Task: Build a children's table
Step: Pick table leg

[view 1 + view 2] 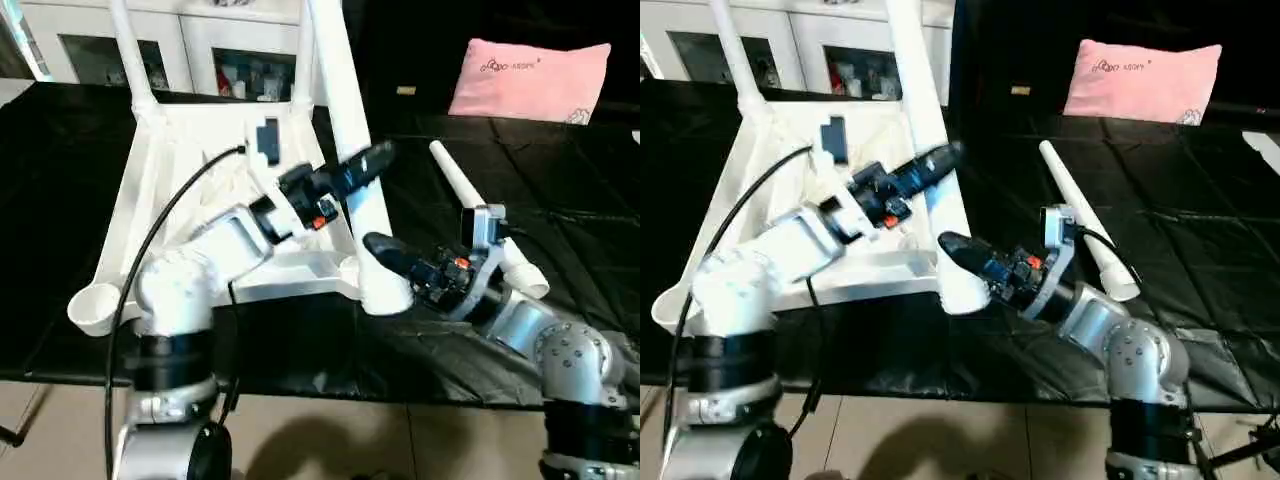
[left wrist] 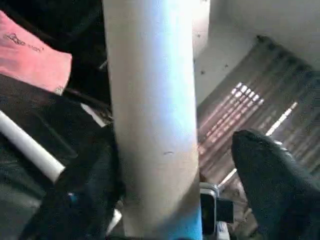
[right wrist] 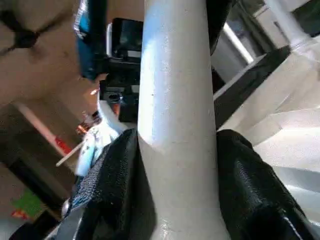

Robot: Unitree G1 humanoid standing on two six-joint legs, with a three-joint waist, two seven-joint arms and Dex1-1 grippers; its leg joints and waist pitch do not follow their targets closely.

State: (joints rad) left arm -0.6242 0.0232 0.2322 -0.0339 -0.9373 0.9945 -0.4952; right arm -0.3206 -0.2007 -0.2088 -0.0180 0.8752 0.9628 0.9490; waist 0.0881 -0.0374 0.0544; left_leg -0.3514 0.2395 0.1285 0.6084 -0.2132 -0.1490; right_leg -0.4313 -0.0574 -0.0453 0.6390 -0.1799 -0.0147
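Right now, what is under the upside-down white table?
The table rests on a black cloth. Whatever is beneath the cloth is hidden; tan floor shows in front.

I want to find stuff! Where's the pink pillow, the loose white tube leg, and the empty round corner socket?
pink pillow (image 1: 530, 78), left eye view, middle of its face
loose white tube leg (image 1: 458, 186), left eye view, upper shaft
empty round corner socket (image 1: 97, 307), left eye view, rim

Home rm, glass-door cabinet (image 1: 215, 50), pink pillow (image 1: 530, 80)

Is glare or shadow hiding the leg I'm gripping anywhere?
Left wrist view: the leg washes out at its far end and is shaded near the left claw. Right wrist view: a bright streak runs down it, outline clear. Left eye view: bright, with a bluish shadow just below the left claw.
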